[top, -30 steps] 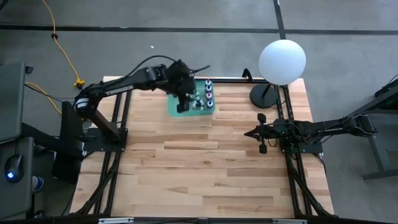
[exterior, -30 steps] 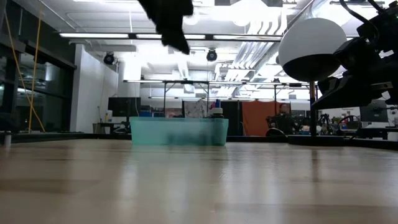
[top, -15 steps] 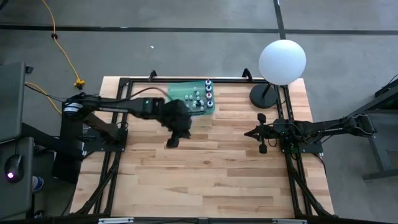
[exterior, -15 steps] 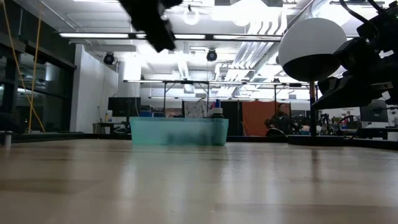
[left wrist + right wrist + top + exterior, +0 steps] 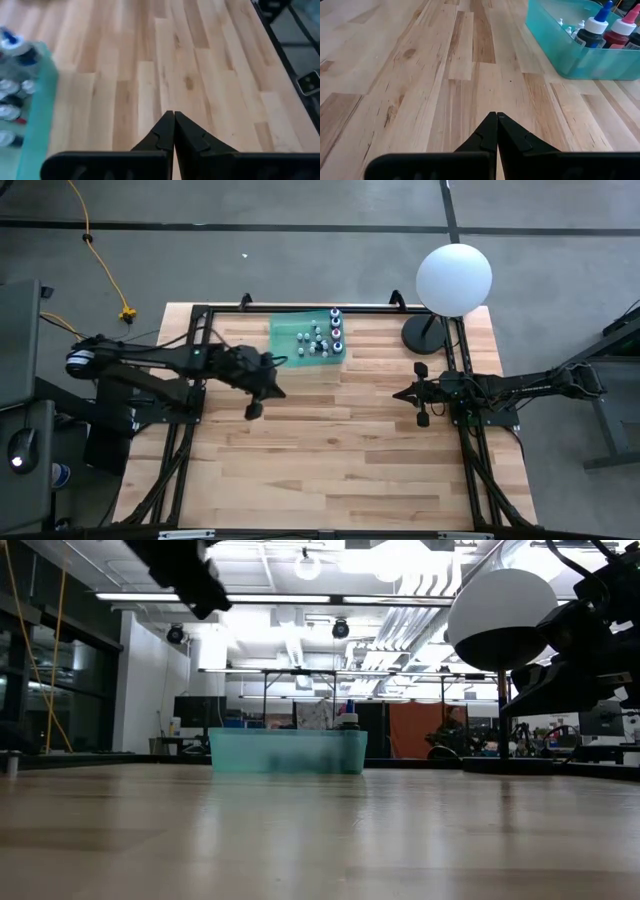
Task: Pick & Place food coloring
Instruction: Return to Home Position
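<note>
The food coloring bottles (image 5: 322, 337) stand upright in a teal tray (image 5: 290, 332) at the table's far edge; several have white caps, a few have dark or red bodies (image 5: 602, 31). My left gripper (image 5: 250, 411) hangs shut and empty above bare wood, left of and nearer than the tray; its fingers (image 5: 173, 120) are closed tip to tip. My right gripper (image 5: 397, 393) waits shut and empty at the table's right side, its shut tips (image 5: 496, 118) pointing toward the tray (image 5: 570, 55).
A white globe lamp (image 5: 453, 278) on a dark round base (image 5: 423, 334) stands at the far right corner. Black frame rails (image 5: 190, 380) run along the table's left and right sides. Bare wood (image 5: 330, 450) spreads across the middle and near part.
My left gripper has left the space over the tray and swung toward the table's near and left edges, sinking a little, with nothing in it. The tray and bottles have stayed put.
</note>
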